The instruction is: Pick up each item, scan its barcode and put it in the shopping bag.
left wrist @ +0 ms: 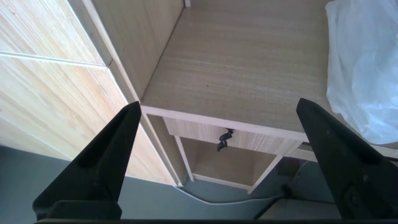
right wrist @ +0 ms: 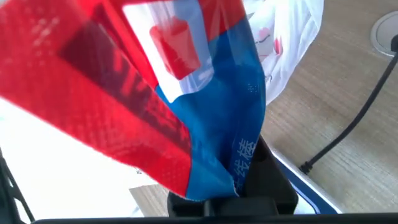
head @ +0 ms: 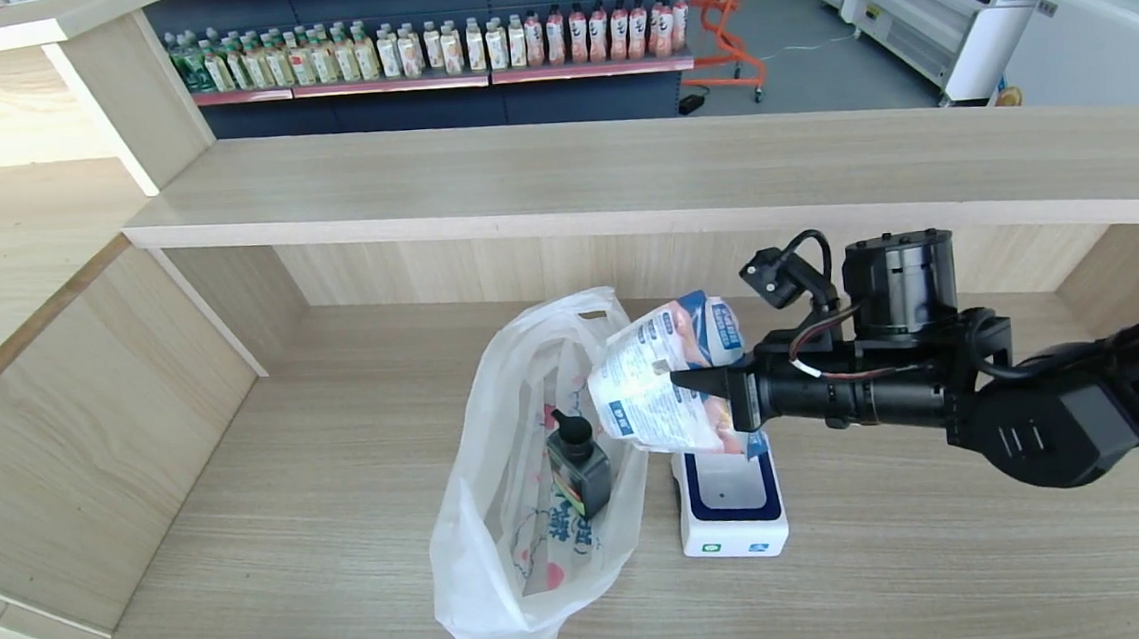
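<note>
My right gripper (head: pixel 709 382) is shut on a white, blue and pink food packet (head: pixel 668 373), holding it in the air just above the mouth of the white plastic shopping bag (head: pixel 521 483) and over the white-and-blue barcode scanner (head: pixel 730 502). Up close, the packet (right wrist: pixel 186 99) shows red and blue. A dark pump bottle (head: pixel 577 462) lies inside the bag. My left gripper (left wrist: pixel 217 162) hangs open with nothing in it, off the counter's front edge, with the bag's side (left wrist: pixel 364 68) nearby.
The wooden counter (head: pixel 358 455) is walled at the left and back under a raised shelf (head: pixel 619 171). A small black latch (left wrist: pixel 224 139) sits under the front edge. A scanner cable (right wrist: pixel 354 127) runs across the counter. Bare counter lies left and right of the bag.
</note>
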### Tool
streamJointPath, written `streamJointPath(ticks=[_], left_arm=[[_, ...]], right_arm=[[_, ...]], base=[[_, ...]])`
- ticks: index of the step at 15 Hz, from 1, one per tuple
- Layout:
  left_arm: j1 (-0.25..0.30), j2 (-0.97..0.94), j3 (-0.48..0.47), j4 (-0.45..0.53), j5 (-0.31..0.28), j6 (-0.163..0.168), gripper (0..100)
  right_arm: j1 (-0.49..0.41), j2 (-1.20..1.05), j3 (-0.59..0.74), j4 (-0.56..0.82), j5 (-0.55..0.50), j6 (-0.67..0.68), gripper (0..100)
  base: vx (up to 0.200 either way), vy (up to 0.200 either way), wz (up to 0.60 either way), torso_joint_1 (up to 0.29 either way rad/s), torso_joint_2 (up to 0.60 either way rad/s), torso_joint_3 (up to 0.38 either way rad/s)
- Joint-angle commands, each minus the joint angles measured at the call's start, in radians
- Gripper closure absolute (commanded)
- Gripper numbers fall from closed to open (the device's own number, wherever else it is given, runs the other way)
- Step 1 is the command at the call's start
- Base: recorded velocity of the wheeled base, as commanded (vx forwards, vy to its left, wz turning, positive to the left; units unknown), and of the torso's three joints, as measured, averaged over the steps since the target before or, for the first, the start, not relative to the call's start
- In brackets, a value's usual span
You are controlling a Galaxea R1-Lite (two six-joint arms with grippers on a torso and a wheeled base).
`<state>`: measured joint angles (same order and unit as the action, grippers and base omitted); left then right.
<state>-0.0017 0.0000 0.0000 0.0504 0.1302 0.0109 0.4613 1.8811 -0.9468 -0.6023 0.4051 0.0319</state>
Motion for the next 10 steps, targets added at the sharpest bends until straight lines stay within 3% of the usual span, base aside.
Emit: streamJointPath(ticks=[1,6,7,10], left_arm=[[0.000,0.002,0.000,0.000,0.000,0.000,0],[0.000,0.002,0.000,0.000,0.000,0.000,0],[0.000,0.002,0.000,0.000,0.000,0.000,0],[0.000,0.002,0.000,0.000,0.000,0.000,0]], right_arm=[[0.010,0.107,-0.069,-0.002,-0.002,-0.009,100],[0.020,0.202,-0.158,-0.002,-0.002,-0.060,100],[0.023,0.213,-0.170,-0.004,-0.003,-0.058,0],[0.053,0.217,-0.271,-0.017,0.001,0.052,0]], base=[[0.000,0.000,0.00,0.000,0.00,0.000],[0.000,0.000,0.00,0.000,0.00,0.000],[0.000,0.000,0.00,0.000,0.00,0.000],[0.000,0.000,0.00,0.000,0.00,0.000]])
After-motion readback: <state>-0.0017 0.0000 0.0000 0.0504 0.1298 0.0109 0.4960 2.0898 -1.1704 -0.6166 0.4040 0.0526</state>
